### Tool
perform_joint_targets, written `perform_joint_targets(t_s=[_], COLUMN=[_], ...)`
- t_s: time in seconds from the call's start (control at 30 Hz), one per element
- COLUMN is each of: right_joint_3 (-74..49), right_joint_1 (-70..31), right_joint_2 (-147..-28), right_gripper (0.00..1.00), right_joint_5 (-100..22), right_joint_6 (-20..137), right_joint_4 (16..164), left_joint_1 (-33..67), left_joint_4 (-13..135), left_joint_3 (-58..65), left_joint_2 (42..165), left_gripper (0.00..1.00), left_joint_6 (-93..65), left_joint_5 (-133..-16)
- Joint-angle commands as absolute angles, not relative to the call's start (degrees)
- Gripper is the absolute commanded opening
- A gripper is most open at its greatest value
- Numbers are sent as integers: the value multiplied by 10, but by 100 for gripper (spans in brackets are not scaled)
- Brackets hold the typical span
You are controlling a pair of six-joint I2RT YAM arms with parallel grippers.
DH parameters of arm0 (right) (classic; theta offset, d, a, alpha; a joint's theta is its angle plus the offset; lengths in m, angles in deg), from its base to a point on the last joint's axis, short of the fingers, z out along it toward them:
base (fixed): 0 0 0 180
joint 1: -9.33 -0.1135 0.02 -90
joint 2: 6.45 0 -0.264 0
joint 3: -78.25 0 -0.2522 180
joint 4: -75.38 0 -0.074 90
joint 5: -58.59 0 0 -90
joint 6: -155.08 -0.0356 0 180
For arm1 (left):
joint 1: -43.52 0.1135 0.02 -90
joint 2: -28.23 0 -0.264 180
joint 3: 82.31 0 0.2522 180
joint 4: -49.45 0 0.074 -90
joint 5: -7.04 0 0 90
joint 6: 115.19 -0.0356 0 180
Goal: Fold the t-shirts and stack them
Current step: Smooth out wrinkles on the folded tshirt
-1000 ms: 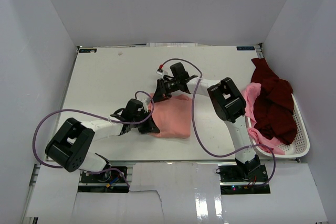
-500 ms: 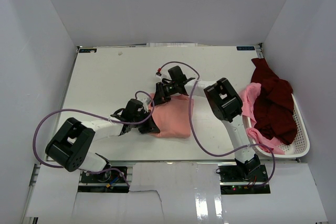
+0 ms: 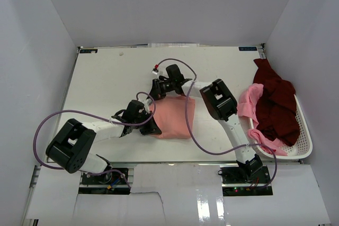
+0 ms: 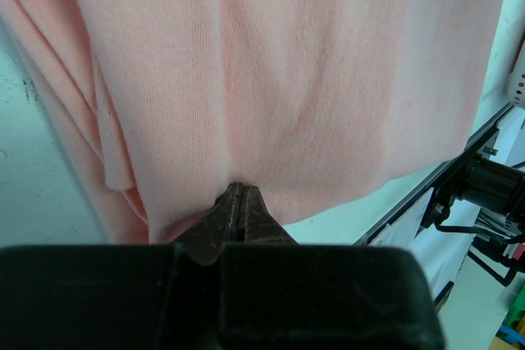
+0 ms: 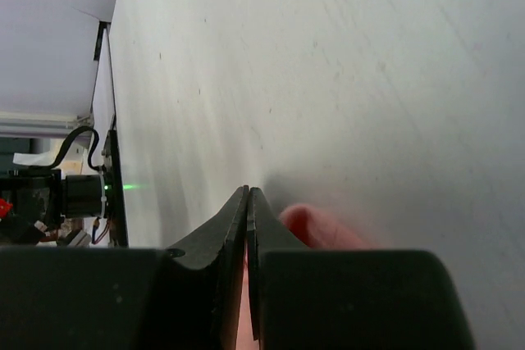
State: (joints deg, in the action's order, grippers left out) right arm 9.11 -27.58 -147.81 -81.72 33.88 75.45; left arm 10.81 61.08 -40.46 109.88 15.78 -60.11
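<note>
White slotted basket [image 3: 305, 129] at right edge of white table [image 3: 106, 83]; plain walls around.

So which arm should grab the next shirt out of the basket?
Right, probably. The basket sits on its side, near its base, far from the left gripper. First the right gripper must let go of the salmon-pink shirt.

Lab bench [image 3: 106, 78] inside white enclosure walls [image 3: 169, 9]

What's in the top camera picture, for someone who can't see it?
The left gripper and right gripper pinch a salmon-pink t-shirt on a white table, at its near and far edges. A white basket at right holds maroon and pink t-shirts.
</note>
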Motion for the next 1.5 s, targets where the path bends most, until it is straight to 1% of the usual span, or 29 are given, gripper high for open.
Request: perform_joint_targets(t_s=[0.0,0.13,0.27,0.33,0.43,0.47,0.53,0.57,0.6,0.67,0.7,0.8,0.87,0.9,0.93,1.0,1.03,1.07,1.1,1.13,1.17,1.2,1.27,1.3,1.47], right_joint_3=[148,235,229,220,143,85,27,-3,-65,-129,-182,-256,-283,-296,-322,-347,-375,-389,-404,-458,-459,-492,-528,-570,-673], right_joint_1=[-275,-275,-273,-270,-259,-255,-241,-236,-230,-220,-219,-218,-215,-213,-210,-199,-192,-185,-171,-157,-156,-153,-145,-145,-141], right_joint_2=[-1497,-1495,-1438,-1416,-1345,-1303,-1264,-1225,-1206,-1135,-1114,-1037,-985,-968,-950,-896,-877,-842,-825,-765,-764,-739,-708,-697,-654], right_gripper=[8,8,8,8,8,8,8,8,8,8,8,8,11,14,23,36,50,57,68,86,86,89,92,95,97], right_joint_5=[-793,-792,-781,-774,-746,-741,-733,-730,-732,-725,-719,-701,-689,-683,-673,-660,-655,-654,-654,-657,-656,-660,-675,-682,-743], right_joint_6=[348,365,388,414,428,428,428,426,424,424,428,437,446,447,446,439,436,431,420,414,413,411,406,399,327], right_joint_4=[723,783,817,864,887,888,891,891,891,891,891,922,943,947,950,956,955,955,952,955,955,954,942,928,784], left_joint_1=[107,107,107,107,107,107,107,107,107,107,107,107,107,107,107,107,107,108,108,108,108,108,109,109,114], left_joint_4=[644,644,644,644,644,644,644,644,644,645,648,672,694,721,735,772,781,801,810,819,819,816,807,790,735], left_joint_3=[-423,-424,-424,-424,-424,-424,-424,-424,-424,-424,-423,-406,-371,-355,-322,-289,-260,-245,-232,-199,-199,-189,-178,-168,-122], left_joint_2=[1100,1101,1100,1101,1099,1099,1099,1098,1097,1094,1090,1069,1053,1045,1030,1012,1009,1009,1012,1022,1028,1035,1054,1076,1166], left_gripper=[0,0,0,0,0,0,0,0,0,0,0,0,0,0,0,1,2,3,4,6,6,7,8,8,8], left_joint_6=[149,149,149,148,148,148,148,148,148,149,149,151,149,146,144,137,134,130,128,120,120,119,116,116,123], left_joint_5=[-607,-606,-607,-607,-607,-607,-608,-608,-608,-609,-609,-608,-608,-612,-615,-622,-624,-625,-625,-620,-621,-620,-613,-599,-547])
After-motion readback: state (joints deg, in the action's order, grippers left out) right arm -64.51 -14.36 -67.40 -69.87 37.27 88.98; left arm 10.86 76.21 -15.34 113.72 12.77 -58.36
